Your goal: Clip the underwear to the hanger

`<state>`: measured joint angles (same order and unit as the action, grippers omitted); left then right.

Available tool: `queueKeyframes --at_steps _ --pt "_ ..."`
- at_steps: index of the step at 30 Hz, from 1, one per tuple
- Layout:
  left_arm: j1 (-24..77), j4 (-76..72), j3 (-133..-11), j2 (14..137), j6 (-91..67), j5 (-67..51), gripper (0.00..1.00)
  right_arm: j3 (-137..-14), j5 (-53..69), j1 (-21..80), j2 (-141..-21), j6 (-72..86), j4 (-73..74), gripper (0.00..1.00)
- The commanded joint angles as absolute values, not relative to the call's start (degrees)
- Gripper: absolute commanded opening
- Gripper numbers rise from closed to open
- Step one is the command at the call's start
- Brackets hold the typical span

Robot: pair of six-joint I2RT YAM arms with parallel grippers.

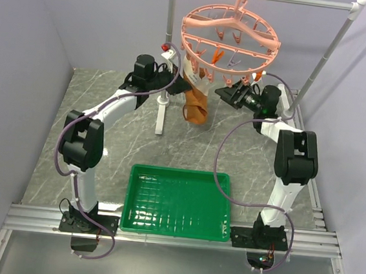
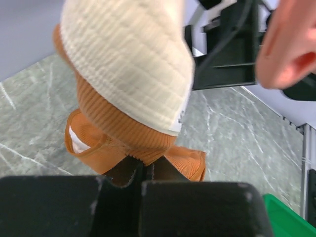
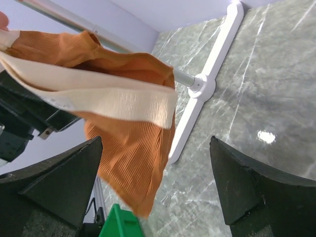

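Hanging underwear [image 1: 197, 106] and rack post [image 1: 161, 112] mid-table, open room above green tray [image 1: 181, 171]

From the left wrist, the underwear [image 2: 123, 74] runs off the top edge. The hanger [image 2: 289, 42] is only a blurred, cropped pink patch.

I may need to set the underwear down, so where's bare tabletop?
Bare marble lies between the green plastic tray and the white rack foot. Crowded under the salmon-pink ring hanger, where the left hand and right hand flank the rust-orange underwear.
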<state>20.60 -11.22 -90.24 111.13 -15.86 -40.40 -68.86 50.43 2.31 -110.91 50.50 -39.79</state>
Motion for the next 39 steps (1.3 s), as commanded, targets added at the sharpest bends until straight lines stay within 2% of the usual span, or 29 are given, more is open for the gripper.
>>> queueKeyframes --at_steps 1,9,20,23,24,26,27,29,30,31,32,36,39 --pt "20.66 -12.04 -90.18 106.44 -17.05 -44.82 0.00 -72.59 50.72 3.51 -113.46 51.32 -44.47 0.96" --pt "21.27 -13.53 -87.64 104.24 -17.93 -46.32 0.00 -75.94 51.15 6.94 -117.68 55.10 -48.25 0.96" --pt "21.62 -13.71 -86.48 102.83 -17.58 -46.84 0.00 -74.97 51.24 10.72 -121.64 69.78 -60.46 0.94" --pt "21.62 -13.19 -86.48 102.66 -16.88 -47.11 0.00 -73.48 51.15 10.98 -121.64 73.65 -64.33 0.81" --pt "21.62 -13.18 -86.40 102.66 -16.61 -47.20 0.00 -73.30 51.15 10.90 -121.38 74.26 -64.77 0.70" --pt "21.62 -12.74 -86.31 102.74 -16.00 -46.94 0.00 -72.25 51.07 10.81 -120.59 74.53 -65.39 0.60" --pt "21.62 -12.83 -86.22 102.74 -16.00 -47.02 0.00 -71.90 50.98 10.55 -119.89 74.71 -65.56 0.48" --pt "21.53 -12.40 -86.31 102.92 -15.73 -46.94 0.00 -70.58 50.80 10.28 -119.18 75.06 -66.71 0.37" --pt "21.45 -12.22 -86.31 102.83 -15.56 -46.41 0.00 -70.23 50.71 9.85 -118.74 75.41 -66.88 0.16" --pt "21.36 -12.30 -86.22 102.92 -15.56 -46.49 0.00 -69.79 50.71 9.58 -117.70 75.32 -66.88 0.04" --pt "21.18 -11.96 -86.22 102.92 -15.47 -46.41 0.00 -69.00 50.54 9.23 -116.99 75.15 -66.19 0.00" --pt "20.74 -11.52 -86.13 102.92 -15.03 -45.27 0.01 -66.54 51.24 6.78 -112.78 73.22 -63.81 0.00" --pt "20.65 -11.51 -85.69 102.66 -14.77 -44.21 0.04 -63.90 51.33 5.37 -109.44 72.07 -62.76 0.00"
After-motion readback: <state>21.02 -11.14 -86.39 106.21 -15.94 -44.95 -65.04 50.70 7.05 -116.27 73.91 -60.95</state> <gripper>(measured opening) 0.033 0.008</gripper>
